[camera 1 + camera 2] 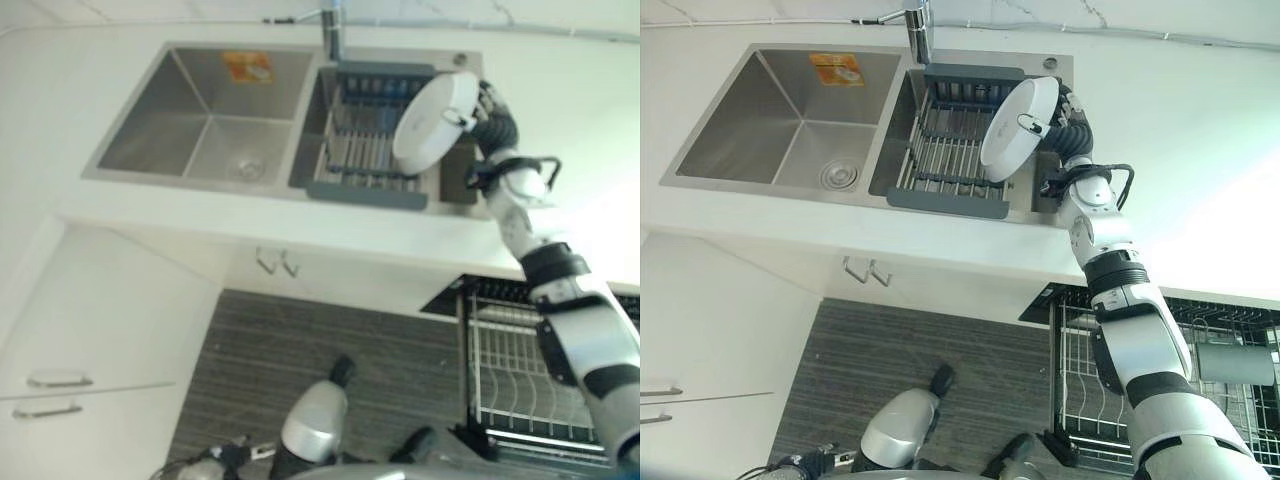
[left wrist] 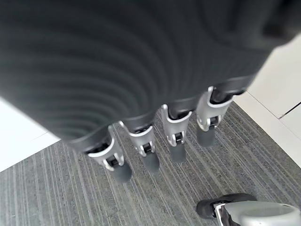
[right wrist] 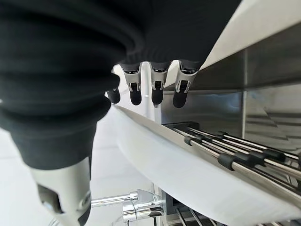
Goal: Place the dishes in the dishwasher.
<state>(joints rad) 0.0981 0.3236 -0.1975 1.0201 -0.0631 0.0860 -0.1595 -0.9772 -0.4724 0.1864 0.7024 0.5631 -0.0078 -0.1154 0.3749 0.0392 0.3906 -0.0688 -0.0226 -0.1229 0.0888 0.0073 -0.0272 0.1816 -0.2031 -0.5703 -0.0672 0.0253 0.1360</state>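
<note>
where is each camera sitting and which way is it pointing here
Left eye view: on the head, looking down at the sink, the white plate and the right hand.
Right eye view: same scene from slightly to the side, with the dishwasher rack below.
Left wrist view: along the left hand, facing the floor.
Right wrist view: along the right hand, pinching the plate over the drying rack.
Shared: plate, right hand.

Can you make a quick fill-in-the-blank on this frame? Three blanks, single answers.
1. The white plate is held by the robot's ____ hand.
2. The plate is tilted over the drying rack that sits in the ____.
3. The left hand hangs over the striped floor, holding ____.

Missing words: right; sink; nothing
</note>
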